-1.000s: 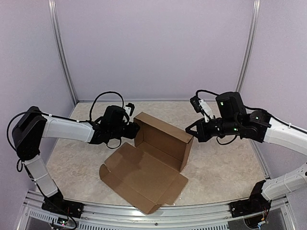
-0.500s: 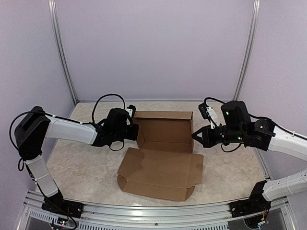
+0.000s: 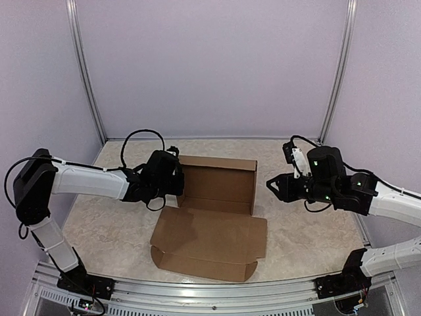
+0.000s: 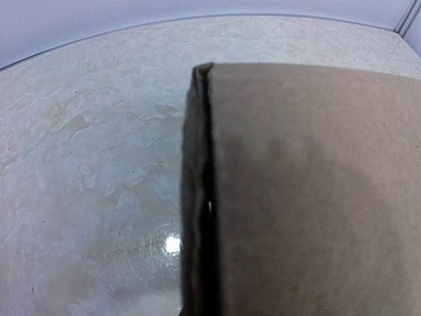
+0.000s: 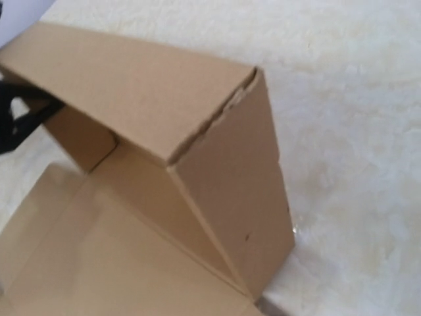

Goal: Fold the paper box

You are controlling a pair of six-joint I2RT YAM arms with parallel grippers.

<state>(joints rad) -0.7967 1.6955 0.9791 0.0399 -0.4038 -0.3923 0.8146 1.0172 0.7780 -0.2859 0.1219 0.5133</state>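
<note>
- We see a pale marbled stone worktop [image 3: 309, 227] spreading out on every side beneath the plain brown cardboard paper box [image 3: 210, 227].
- The box rests on it with its back and end walls upright and its lid panel lying flat on the near side.
- The black left pincer [image 3: 179, 184] is at the box's left end wall, clamped tight on it.
- The black right pincer [image 3: 270, 185] is just beside the box's right end wall, apart from it and holding nothing. We cannot tell how wide it gapes.
</note>
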